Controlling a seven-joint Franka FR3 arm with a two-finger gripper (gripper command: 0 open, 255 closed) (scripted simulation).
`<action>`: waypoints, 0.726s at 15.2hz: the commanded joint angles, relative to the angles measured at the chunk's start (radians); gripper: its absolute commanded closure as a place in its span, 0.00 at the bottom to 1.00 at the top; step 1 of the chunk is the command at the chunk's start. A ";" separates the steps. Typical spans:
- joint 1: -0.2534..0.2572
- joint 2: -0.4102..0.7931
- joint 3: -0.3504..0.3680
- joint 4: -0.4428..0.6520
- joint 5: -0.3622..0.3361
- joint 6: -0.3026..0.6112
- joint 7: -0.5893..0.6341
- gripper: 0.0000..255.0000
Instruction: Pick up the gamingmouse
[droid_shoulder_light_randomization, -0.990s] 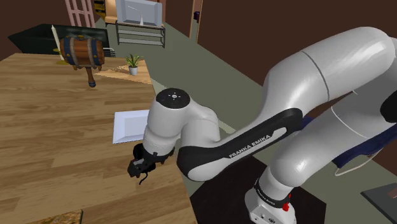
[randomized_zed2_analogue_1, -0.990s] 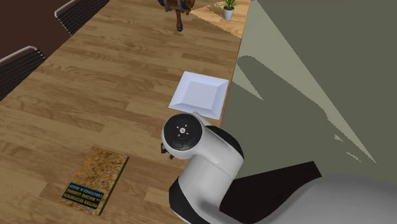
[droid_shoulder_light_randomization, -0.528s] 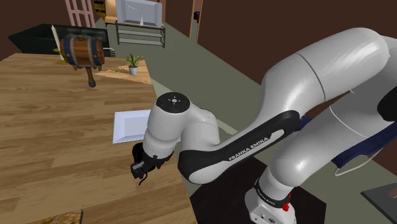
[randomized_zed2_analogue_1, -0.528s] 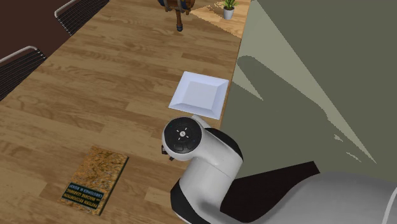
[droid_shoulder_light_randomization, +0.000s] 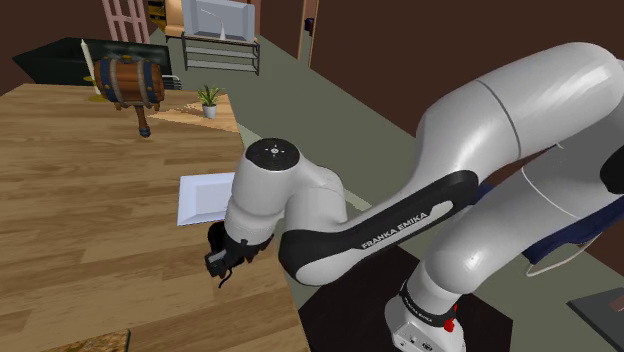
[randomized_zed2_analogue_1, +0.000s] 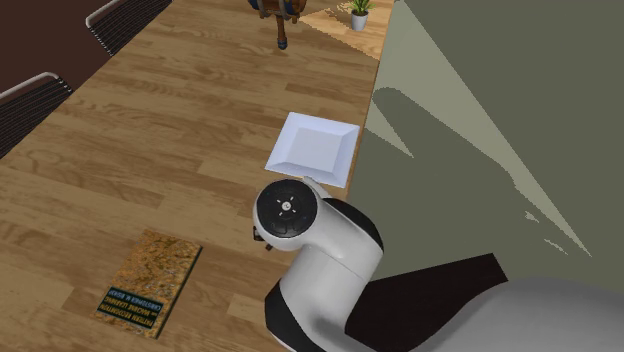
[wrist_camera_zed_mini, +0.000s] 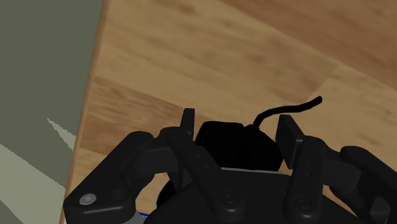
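The gaming mouse (wrist_camera_zed_mini: 235, 146) is a small black shape with a thin black cable (wrist_camera_zed_mini: 287, 108), lying on the wooden table (wrist_camera_zed_mini: 191, 44) close to its edge. My black gripper (wrist_camera_zed_mini: 236, 127) is shut on the mouse, one finger pressed against each side. In the shoulder view the gripper (droid_shoulder_light_randomization: 220, 262) points down at the table's near edge, under the white wrist, and the cable's end (droid_shoulder_light_randomization: 225, 284) curls out below it. The mouse's body is hidden there by the hand.
A white square plate (droid_shoulder_light_randomization: 205, 196) lies just beyond the gripper, near the table's edge. A book (randomized_zed2_analogue_1: 150, 283) lies to the second exterior view's left of the arm. A barrel-shaped mallet (droid_shoulder_light_randomization: 130, 82) and a small potted plant (droid_shoulder_light_randomization: 209, 100) stand at the far end. Floor (wrist_camera_zed_mini: 38, 95) drops off beside the table's edge.
The fingers have come together onto the mouse; a second ago they stood apart. The arm has barely shifted and the mouse still rests at the table.
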 joint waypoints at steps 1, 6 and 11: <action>0.015 -0.021 -0.019 0.010 0.020 -0.029 -0.020 1.00; 0.043 -0.070 -0.059 0.044 0.056 -0.105 -0.057 1.00; 0.062 -0.109 -0.092 0.083 0.077 -0.180 -0.084 1.00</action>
